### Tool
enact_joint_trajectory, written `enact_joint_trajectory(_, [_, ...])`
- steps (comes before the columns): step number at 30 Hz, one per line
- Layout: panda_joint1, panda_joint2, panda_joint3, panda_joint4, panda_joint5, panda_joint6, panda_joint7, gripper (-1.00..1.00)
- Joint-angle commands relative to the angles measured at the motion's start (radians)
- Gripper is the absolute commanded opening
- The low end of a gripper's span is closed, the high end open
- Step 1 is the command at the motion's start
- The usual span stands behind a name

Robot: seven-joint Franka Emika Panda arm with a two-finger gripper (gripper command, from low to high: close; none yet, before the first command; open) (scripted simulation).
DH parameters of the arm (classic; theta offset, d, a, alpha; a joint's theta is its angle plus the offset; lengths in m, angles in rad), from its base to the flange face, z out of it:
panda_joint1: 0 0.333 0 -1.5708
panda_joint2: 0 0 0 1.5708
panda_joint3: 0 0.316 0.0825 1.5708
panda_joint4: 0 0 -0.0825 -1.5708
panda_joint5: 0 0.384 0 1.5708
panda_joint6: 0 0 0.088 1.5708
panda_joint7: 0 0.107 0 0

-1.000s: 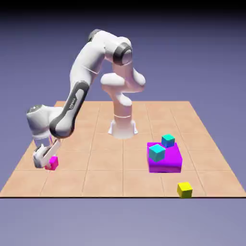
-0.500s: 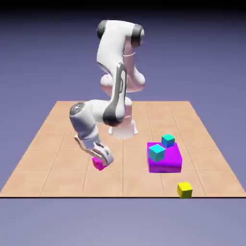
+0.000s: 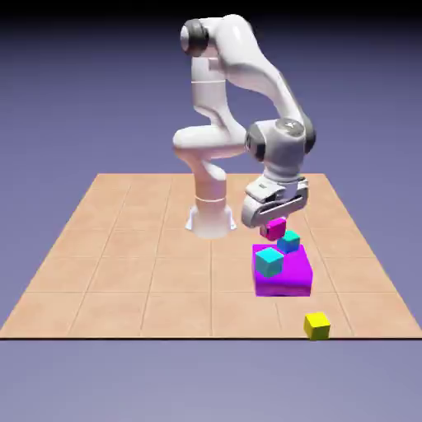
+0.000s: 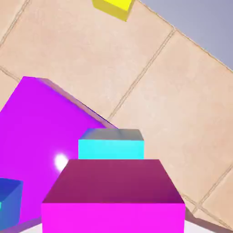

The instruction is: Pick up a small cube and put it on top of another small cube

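In the exterior view, a small bright magenta-pink cube (image 3: pixel 275 228) with flat matte faces is clamped between the fingers of the white two-finger gripper (image 3: pixel 274 222) and is held in the air, clear of the tiled tan table (image 3: pixel 124 272). It hangs just above the nearer of two small cyan cubes (image 3: pixel 288 241), a narrow gap showing between them. The held cube is seen slightly rotated, one vertical edge turned toward the camera; being a cube, no long axis can be named. The nearer cyan cube (image 3: pixel 269 261) sits at the near left corner of a large flat glossy purple block (image 3: pixel 284 274), and both cyan cubes rest on that block's top. One small yellow cube (image 3: pixel 316 325) lies alone near the table's front edge, well apart from the block. Counted: one magenta-pink cube, two cyan, one yellow, one purple block.

In the hand view, the magenta-pink cube (image 4: pixel 113 200) fills the lower middle, its darker top face and bright front face shown square-on, and the fingertips are hidden behind it. One cyan cube (image 4: pixel 111 144) appears directly past it, on the purple block (image 4: pixel 41 132), whose smooth surface carries a white highlight. A corner of the second cyan cube (image 4: pixel 8 200) is cut by the left edge. The yellow cube (image 4: pixel 113 8) is seen at the top edge on the tiles (image 4: pixel 182 91).
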Motion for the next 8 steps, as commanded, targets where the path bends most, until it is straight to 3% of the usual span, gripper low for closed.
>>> enact_joint_trajectory(1, [-0.001, 0.029, 0.000, -0.015, -0.011, 0.044, 0.008, -1.00])
enact_joint_trajectory(4, [-0.002, 0.106, -0.002, -0.056, -0.030, 0.161, 0.023, -1.00])
enact_joint_trajectory(5, [-0.002, 0.106, -0.002, -0.056, -0.030, 0.161, 0.023, 1.00])
enact_joint_trajectory(8, [-0.001, 0.048, -0.001, -0.026, -0.016, 0.074, 0.012, 1.00])
